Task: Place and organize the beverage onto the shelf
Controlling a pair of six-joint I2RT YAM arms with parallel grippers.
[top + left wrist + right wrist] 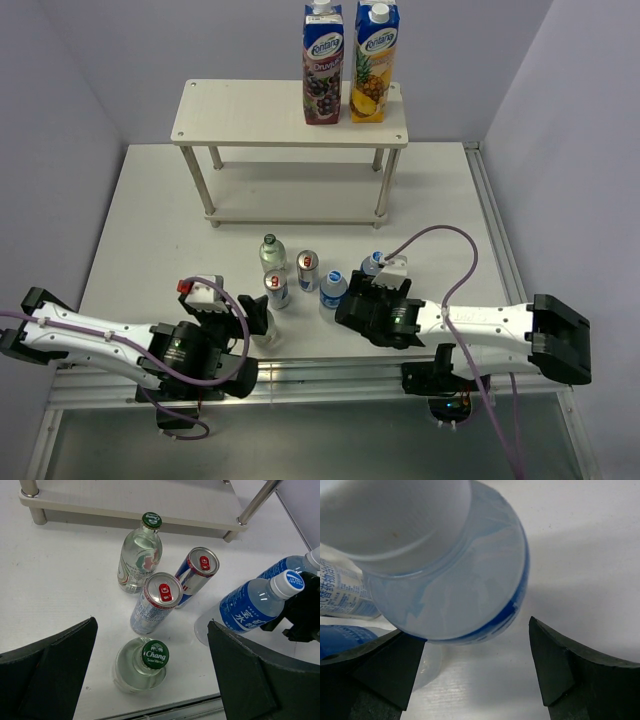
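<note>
The shelf [250,115] stands at the back of the table. In front of it stand the beverage items. A green-capped glass bottle [141,555] is farthest back. Two cans [197,575] [157,602] come after it, with two blue-capped water bottles [333,288] [372,264] to their right. A second green-capped glass bottle [147,662] stands upright between the wide-apart fingers of my left gripper [152,645], touching neither. My right gripper [476,635] is open. A water bottle [450,580] sits just ahead of its jaws, against the left finger [380,670] and apart from the right one.
Two tall juice cartons [323,65] [375,65] stand on the right end of the shelf's top board. The shelf's lower board [125,505] is bare where it shows. A metal rail [330,375] runs along the table's near edge, closer to me than both grippers.
</note>
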